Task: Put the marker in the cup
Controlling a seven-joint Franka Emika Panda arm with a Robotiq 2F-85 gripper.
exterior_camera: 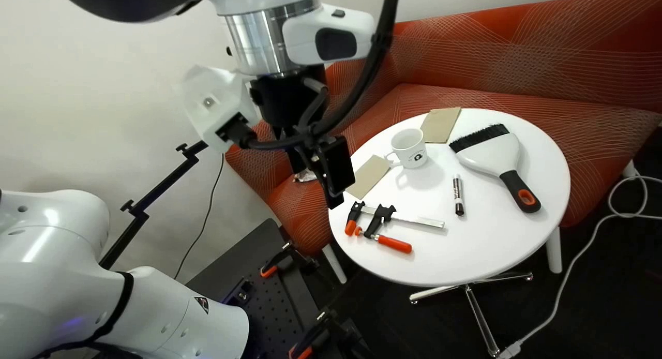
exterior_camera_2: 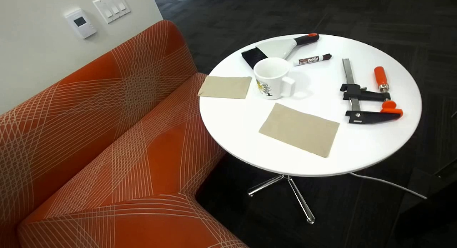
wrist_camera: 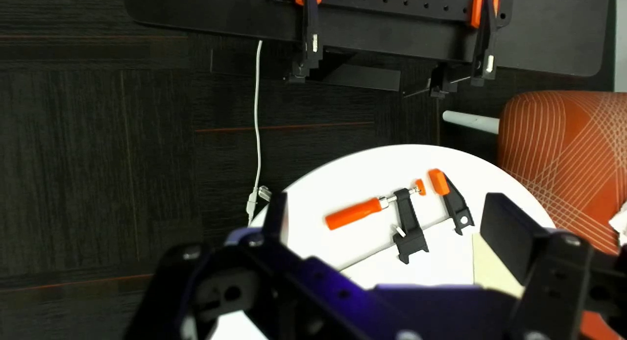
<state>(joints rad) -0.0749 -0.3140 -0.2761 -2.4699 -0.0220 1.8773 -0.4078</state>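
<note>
Down below the wide-apart jaws of the gripper [wrist_camera: 392, 225], framed between them in the wrist view, here's a metal-barred clamp [wrist_camera: 408, 217], its screw handle smooth and orange. Right of the jaws in an exterior view, the glossy, handled white cup [exterior_camera: 407, 148], printed too small to read, stands on the round table [exterior_camera: 491, 245], and farther right lies the slim, dark-ended marker [exterior_camera: 458, 194], labelled EXPO!

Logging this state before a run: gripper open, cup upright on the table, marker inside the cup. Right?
One thing is wrong: the marker isn't inside the cup. It lies on the table, apart from the cup, as both exterior views show. The rest stands: gripper open, cup upright on the table.
</note>
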